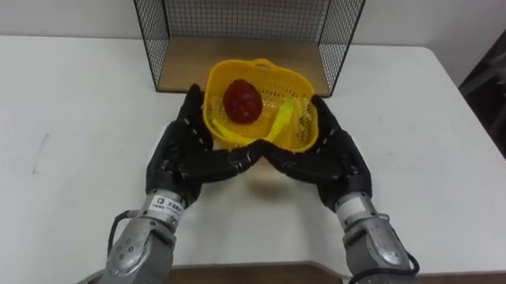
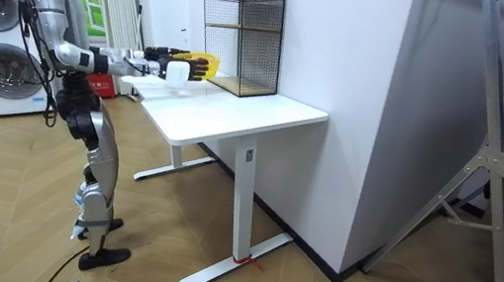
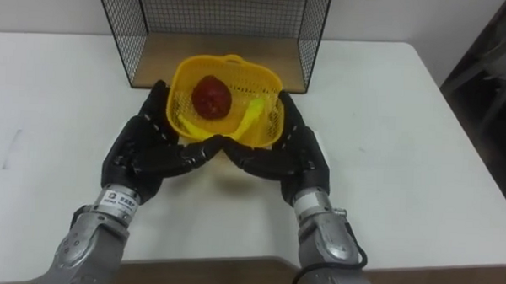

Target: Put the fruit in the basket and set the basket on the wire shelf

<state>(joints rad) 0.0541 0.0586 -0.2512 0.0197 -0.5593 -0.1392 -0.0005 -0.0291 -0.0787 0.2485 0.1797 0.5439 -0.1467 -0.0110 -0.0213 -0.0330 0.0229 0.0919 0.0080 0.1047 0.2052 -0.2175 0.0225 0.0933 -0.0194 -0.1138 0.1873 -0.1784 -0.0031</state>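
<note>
Yellow plastic lattice logged as the basket (image 1: pixel 304 131), carried above the white table (image 1: pixel 68 110) on both hands. Found the left hand (image 1: pixel 185 152) under and along its left side and the right hand (image 1: pixel 333 157) likewise on the right. Noted palms facing inward, fingers laid fairly straight against the walls, thumbs meeting below the near rim. Recorded this as an open cradling hold, not a clench. Saw a shadow on the table beneath the hands, so judged the basket raised clear of the surface.

Checked contents: one red fruit (image 1: pixel 243 101), plus a pale yellow-green elongated piece (image 1: pixel 283 118) just beside it. Could not identify the second with certainty.

Placed the basket at the open front of the wire shelf (image 1: pixel 240 15), far rim reaching over the front edge of the wooden bottom board (image 1: pixel 188 64). Confirmed from the room view: standing at the table's long side, arms stretched toward the shelf, basket held just short of it.

Judged the fruit-loading step finished, as far as visible, and the carry nearly complete. Marked as remaining: move the basket further in, lower it onto the board, draw both hands out from under.
</note>
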